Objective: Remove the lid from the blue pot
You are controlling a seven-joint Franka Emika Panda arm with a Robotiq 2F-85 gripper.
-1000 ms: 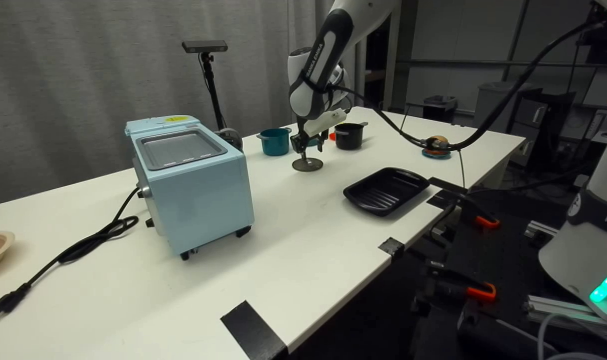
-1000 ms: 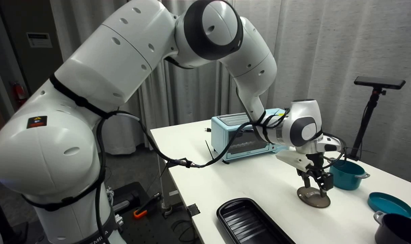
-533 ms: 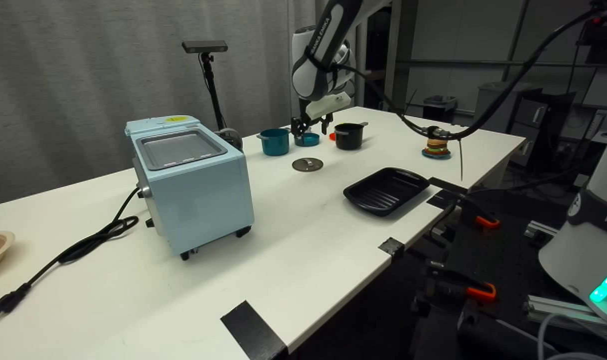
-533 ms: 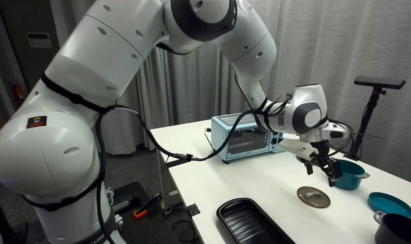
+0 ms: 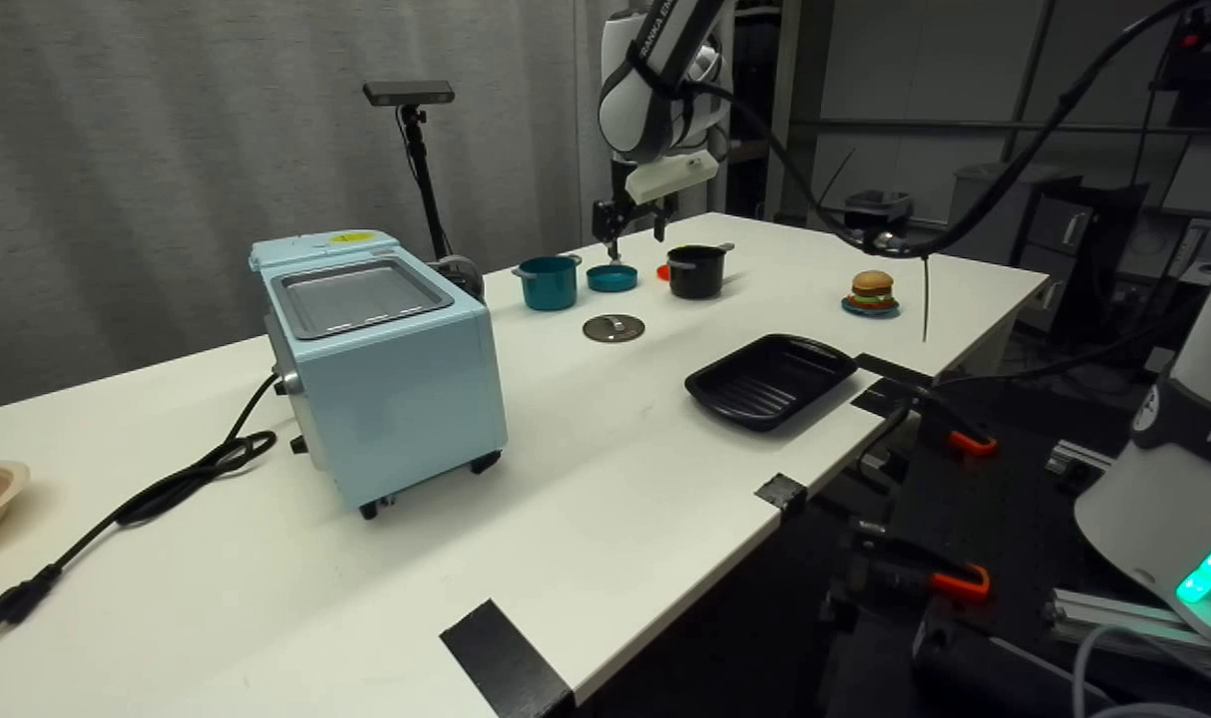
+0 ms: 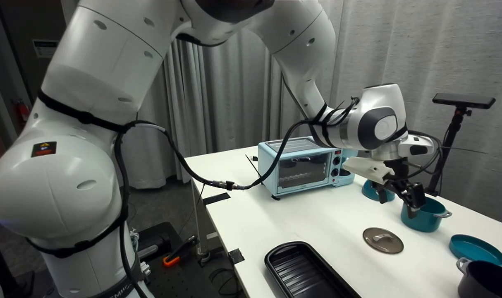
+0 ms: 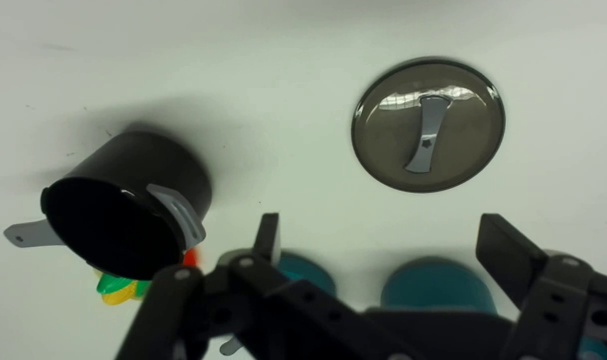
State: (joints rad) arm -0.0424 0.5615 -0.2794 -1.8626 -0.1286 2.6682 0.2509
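The smoked-glass lid [image 5: 613,328] lies flat on the white table [image 5: 566,479] with its grey strap handle [image 7: 430,132] upward, a placing that leaves the handle free and would make another pick-up easy. Higher than the lid and apart from it hangs the Robotiq gripper [image 7: 376,237], jaws spread wide with nothing between them, which fits a step that asks for no further hold. Beyond the lid and near it, in an exterior view, the two-handled teal casserole [image 5: 551,289] stands upright and uncovered, so I judge the removal done. Near the lid on that same side sits a shallow teal frying pan [image 6: 476,249]; somewhat farther from the lid, a dark saucepan [image 7: 148,162], which a low sweep of the arm [image 6: 307,62] might clip. Opposite the casserole, across the lid, lies a ribbed black roasting pan [image 5: 771,381], unlikely to hinder a rise straight up. Well apart from the lid stand the pale blue toaster oven [image 6: 302,169] and a toy-like burger [image 5: 872,286]
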